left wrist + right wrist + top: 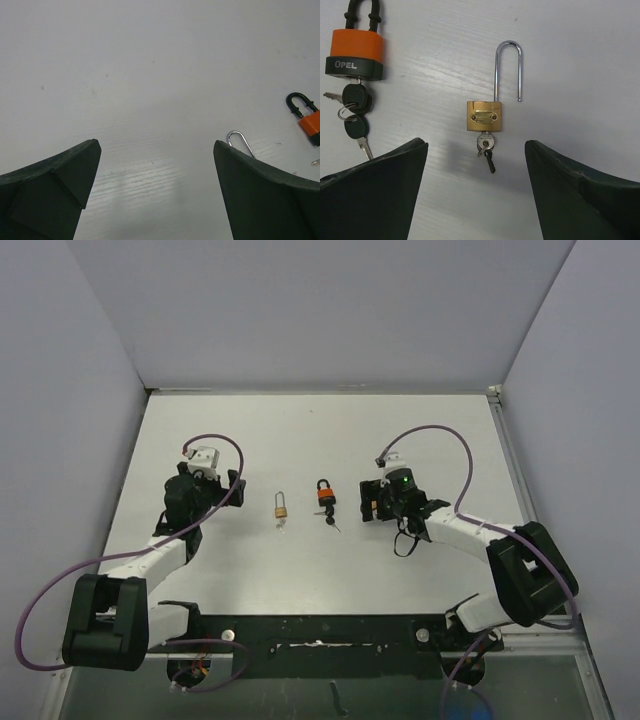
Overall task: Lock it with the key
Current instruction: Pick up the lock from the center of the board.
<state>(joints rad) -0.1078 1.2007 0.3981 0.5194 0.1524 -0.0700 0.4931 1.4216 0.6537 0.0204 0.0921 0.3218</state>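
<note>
A brass padlock (281, 506) lies flat on the white table with its silver shackle swung open. In the right wrist view the brass padlock (485, 115) has a key (485, 145) in its keyhole. An orange and black padlock (325, 496) lies to its left, with black-headed keys (354, 112) hanging from it. My right gripper (368, 502) is open and empty just right of the orange padlock; its fingers frame the brass padlock in the right wrist view (476, 144). My left gripper (236, 490) is open and empty left of the brass padlock, over bare table (156, 145).
The left wrist view shows only another padlock's shackle tip (240, 141) and the orange padlock (309, 121) at the right edge. White walls enclose the table on three sides. A black mounting bar (320, 630) runs along the near edge.
</note>
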